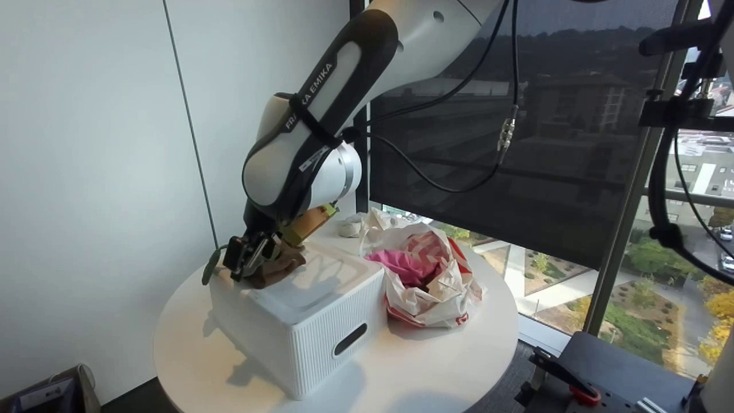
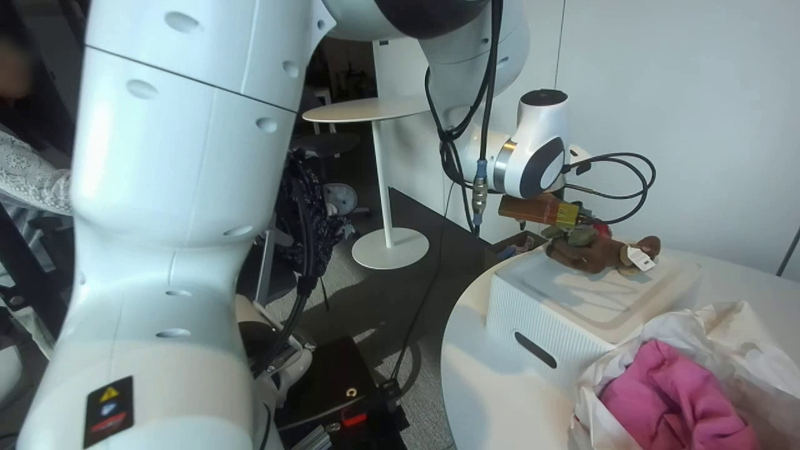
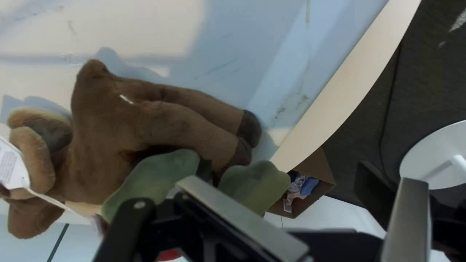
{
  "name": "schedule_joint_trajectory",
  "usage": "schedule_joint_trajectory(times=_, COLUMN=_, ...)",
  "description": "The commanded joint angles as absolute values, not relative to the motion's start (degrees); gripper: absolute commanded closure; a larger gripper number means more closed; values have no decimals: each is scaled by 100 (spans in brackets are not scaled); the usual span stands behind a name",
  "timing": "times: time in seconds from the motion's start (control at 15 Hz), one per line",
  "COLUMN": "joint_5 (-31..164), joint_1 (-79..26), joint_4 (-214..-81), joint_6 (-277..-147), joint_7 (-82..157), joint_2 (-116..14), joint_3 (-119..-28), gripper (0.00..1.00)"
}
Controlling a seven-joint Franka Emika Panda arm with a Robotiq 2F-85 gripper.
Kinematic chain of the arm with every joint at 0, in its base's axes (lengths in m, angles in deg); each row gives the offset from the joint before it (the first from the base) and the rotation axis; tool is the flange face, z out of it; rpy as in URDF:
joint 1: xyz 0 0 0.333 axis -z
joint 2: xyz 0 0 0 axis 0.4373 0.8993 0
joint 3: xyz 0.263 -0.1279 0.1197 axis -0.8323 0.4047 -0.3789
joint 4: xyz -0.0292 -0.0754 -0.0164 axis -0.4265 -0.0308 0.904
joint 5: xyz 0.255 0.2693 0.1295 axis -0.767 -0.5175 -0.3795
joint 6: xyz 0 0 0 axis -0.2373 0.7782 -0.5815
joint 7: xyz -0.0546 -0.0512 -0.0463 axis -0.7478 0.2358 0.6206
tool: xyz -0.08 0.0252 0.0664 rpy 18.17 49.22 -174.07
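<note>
Brown plush toy lies on top of the white bin, toward the wall. Gripper is close over it, jaws spread apart. In the wrist view the toy sits mostly outside the gap, past the nearer finger; can't tell if they touch. Green pieces show both sides of that finger, unclear what they belong to. White bag with pink cloth just beside the bin, same round table. Cardboard box beyond the table edge.
</note>
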State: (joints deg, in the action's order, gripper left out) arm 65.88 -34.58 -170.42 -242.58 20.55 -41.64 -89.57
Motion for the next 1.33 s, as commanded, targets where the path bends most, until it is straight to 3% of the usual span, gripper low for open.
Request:
schedule_joint_trajectory(times=0.0, joint_5=7093, joint_1=-3832, joint_4=-16343, joint_6=-24532, joint_7=2155, joint_2=-3739, joint_3=-8737, gripper=0)
schedule_joint_trajectory(times=0.27, joint_5=7396, joint_1=-3965, joint_4=-16016, joint_6=-24490, joint_7=2041, joint_2=-3574, joint_3=-8727, gripper=0)
schedule_joint_trajectory(times=0.73, joint_5=8591, joint_1=-4699, joint_4=-15511, joint_6=-24583, joint_7=2373, joint_2=-3313, joint_3=-7610, gripper=0)
schedule_joint_trajectory(times=1.27, joint_5=9191, joint_1=-4834, joint_4=-14957, joint_6=-24784, joint_7=2422, joint_2=-2465, joint_3=-6938, gripper=0)
